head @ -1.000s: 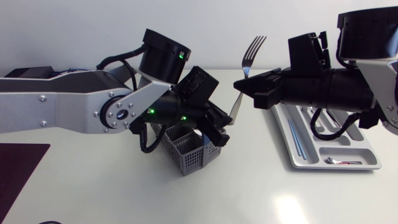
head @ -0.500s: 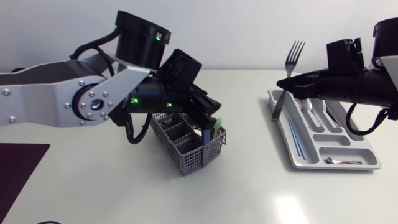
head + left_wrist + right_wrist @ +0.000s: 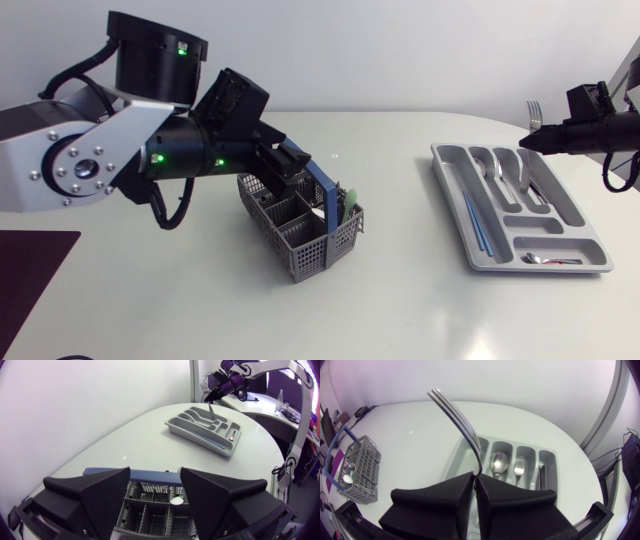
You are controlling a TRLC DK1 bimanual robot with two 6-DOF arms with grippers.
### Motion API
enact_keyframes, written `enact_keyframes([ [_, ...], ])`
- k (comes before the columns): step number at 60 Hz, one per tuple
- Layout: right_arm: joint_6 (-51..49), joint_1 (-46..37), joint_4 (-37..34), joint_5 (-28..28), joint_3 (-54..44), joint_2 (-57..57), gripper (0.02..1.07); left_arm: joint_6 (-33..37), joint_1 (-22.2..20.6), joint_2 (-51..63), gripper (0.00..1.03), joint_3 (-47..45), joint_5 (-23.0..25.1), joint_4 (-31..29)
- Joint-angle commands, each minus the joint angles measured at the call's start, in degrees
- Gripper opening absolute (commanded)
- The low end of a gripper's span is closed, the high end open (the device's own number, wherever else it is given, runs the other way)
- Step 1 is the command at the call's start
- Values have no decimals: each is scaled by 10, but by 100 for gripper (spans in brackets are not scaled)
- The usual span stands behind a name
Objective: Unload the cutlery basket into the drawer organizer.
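— Where is the fork [image 3: 457, 416]?
— Clamped, tines up, in the right gripper [image 3: 475, 485] above the organizer [image 3: 545, 268] (spoons [image 3: 499, 464] lie inside).
— The left gripper [image 3: 155, 474]?
— Fingers apart, over the basket [image 3: 305, 255] on the counter [image 3: 400, 300].

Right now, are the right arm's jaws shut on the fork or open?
Shut on it: the right gripper has both jaws pressing the fork handle from two sides, tines up, above the drawer organizer.
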Motion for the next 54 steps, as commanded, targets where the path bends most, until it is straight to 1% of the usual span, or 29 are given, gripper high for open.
enact_keyframes([
  [1, -25, -21, -9, 1, 37, 39, 13, 15, 3, -21, 72, -23, -5, -4],
  [17, -33, -47, 7, 10, 68, 110, 13, 23, 7, -34, 72, -48, -13, 0],
  [26, -21, -47, 47, 27, 63, 132, 13, 27, 11, -39, 72, -59, -16, 0],
  [32, -18, -47, 58, 34, 72, 149, 13, 27, 11, -40, 72, -64, -20, 1],
  [39, -9, -51, 58, 33, 85, 170, 13, 27, 6, -40, 72, -65, -27, 1],
  [46, 1, -61, 51, 16, 101, 189, 14, 27, -3, -37, 72, -65, -34, 0],
  [50, 1, -65, 40, 7, 112, 195, 14, 27, -4, -37, 72, -64, -34, 0],
  [54, 1, -73, 0, -18, 141, 210, 14, 27, -5, -36, 72, -62, -35, 0],
])
